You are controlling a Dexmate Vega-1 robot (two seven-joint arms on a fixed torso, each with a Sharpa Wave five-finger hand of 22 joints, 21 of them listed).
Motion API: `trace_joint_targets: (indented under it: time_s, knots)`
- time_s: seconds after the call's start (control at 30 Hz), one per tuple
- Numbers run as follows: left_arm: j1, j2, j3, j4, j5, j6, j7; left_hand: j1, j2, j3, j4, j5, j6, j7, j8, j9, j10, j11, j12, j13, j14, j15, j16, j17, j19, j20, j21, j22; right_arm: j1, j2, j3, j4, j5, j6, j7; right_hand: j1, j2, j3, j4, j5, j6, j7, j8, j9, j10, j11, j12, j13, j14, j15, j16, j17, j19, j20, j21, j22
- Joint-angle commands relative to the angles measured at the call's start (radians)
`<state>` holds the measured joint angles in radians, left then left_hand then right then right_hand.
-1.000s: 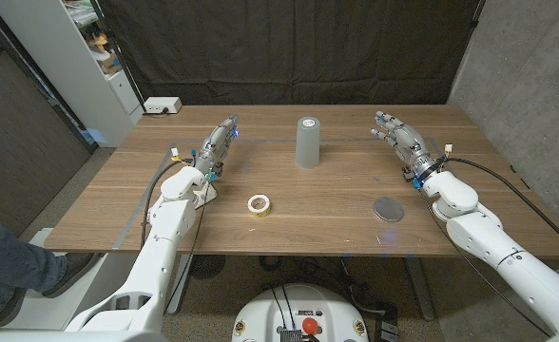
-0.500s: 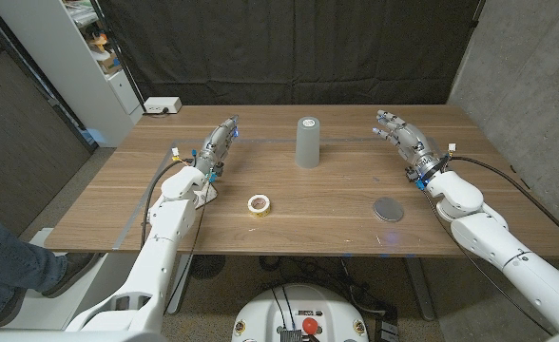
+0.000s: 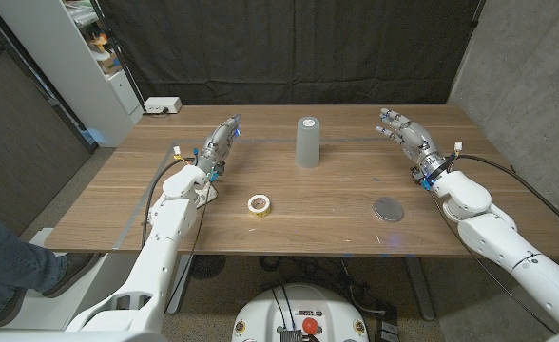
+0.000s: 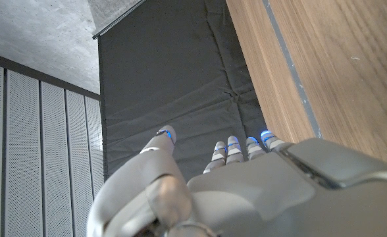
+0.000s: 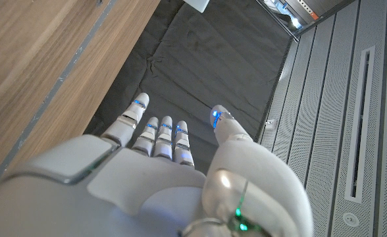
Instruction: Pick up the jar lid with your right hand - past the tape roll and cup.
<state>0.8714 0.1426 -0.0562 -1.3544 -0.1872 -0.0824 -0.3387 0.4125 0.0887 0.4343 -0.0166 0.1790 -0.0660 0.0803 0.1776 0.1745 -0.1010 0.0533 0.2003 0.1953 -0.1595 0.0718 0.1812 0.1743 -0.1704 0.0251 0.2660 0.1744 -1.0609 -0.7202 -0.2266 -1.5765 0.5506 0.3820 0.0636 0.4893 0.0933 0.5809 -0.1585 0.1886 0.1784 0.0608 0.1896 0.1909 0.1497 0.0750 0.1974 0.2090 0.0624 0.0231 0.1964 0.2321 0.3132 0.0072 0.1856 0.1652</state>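
Note:
The jar lid, a flat grey disc, lies on the wooden table near the front right. My right hand hovers behind it and a little to the right, fingers spread and holding nothing; the right wrist view shows that hand with straight fingers. The tape roll, a small pale ring, lies front centre-left. The cup, a tall grey cylinder, stands at the middle back. My left hand hovers above the table at the back left, fingers straight and empty, and the left wrist view shows it too.
A white box sits at the table's back left corner. A white shelf unit stands to the left of the table. A person's leg is at the left edge. A dark curtain hangs behind the table.
My right hand has drifted slightly to the right and away from the lid. The left hand, lid, tape roll and cup have not moved.

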Motion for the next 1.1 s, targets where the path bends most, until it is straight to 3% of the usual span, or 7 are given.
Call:
trace_joint_targets:
  time_s: [0.03,1.1]
  knots:
    - [0.006,0.003,0.007,-0.022,0.005,0.011,0.007,-0.001,0.010,0.001,-0.008,0.007,-0.009,0.001,0.005,0.003,-0.010,0.003,0.005,0.001,-0.010,0.000,0.002,0.004,-0.031,0.008,-0.004,0.004,-0.042,-0.028,0.028,-0.030,-0.014,0.010,-0.007,0.006,0.003,-0.005,-0.002,0.005,0.001,-0.003,0.005,0.000,0.000,0.001,0.001,0.001,0.001,-0.001,0.004,0.002,-0.005,0.000,0.000,0.004]
    - [-0.006,0.013,0.029,-0.032,0.018,0.028,0.011,-0.002,0.013,0.000,-0.017,0.007,-0.011,0.001,0.006,0.003,-0.014,0.003,0.005,0.000,-0.014,0.000,0.002,0.003,-0.033,0.009,-0.016,0.004,-0.122,-0.078,0.086,-0.062,-0.079,0.049,-0.022,0.018,-0.001,-0.005,-0.007,0.006,0.003,-0.007,0.006,0.000,0.003,-0.010,0.003,-0.002,0.003,-0.010,0.005,-0.007,-0.009,-0.001,0.001,0.004]
